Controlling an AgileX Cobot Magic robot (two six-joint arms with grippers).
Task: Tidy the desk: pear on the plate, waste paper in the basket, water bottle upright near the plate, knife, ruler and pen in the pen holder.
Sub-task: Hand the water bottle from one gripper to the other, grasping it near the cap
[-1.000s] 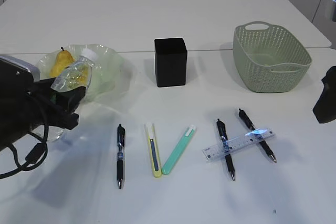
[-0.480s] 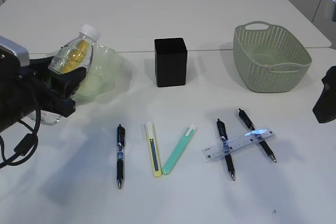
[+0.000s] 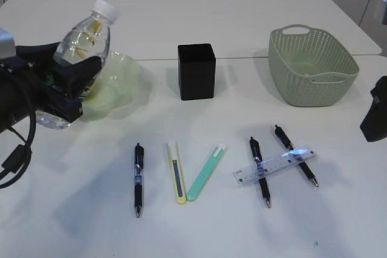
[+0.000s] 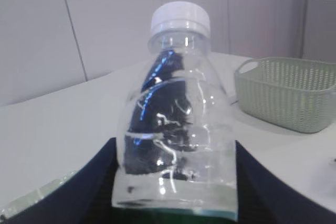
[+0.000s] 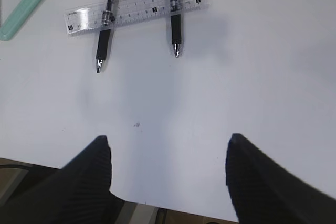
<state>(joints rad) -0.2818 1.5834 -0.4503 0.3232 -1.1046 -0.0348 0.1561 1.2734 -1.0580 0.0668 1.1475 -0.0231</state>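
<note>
The left gripper [image 3: 75,80] was clamped on the water bottle [image 3: 81,40], its dark fingers [image 3: 78,70] pressed to either side of the lower body, and it held the bottle off the desk [image 3: 242,16], tilted with the white cap up and to the right. In the left wrist view the bottle [image 4: 176,124] stood between the two dark fingers [image 4: 89,182], cap at the top. Just behind and to the right of that grip sat the plate [image 3: 124,80], its ruffled green rim showing past the arm; whether the pear lay in it could not be told, though a yellow shape showed through the bottle. The right gripper [image 5: 168,182] hung with its fingers [image 5: 89,177] spread wide and nothing between them, above the bare near edge of the desk, well apart from everything else. Ahead of it lay the ruler [image 5: 136,8], resting across two black pens [image 5: 176,9]. In the exterior view the ruler [image 3: 275,165] lay right of a mint-green knife [image 3: 205,172], a yellow knife [image 3: 176,172] and a third black pen [image 3: 138,179]. The pen holder [image 3: 196,70] stood upright behind them, and the basket [image 3: 311,64] stood at the far right.
</note>
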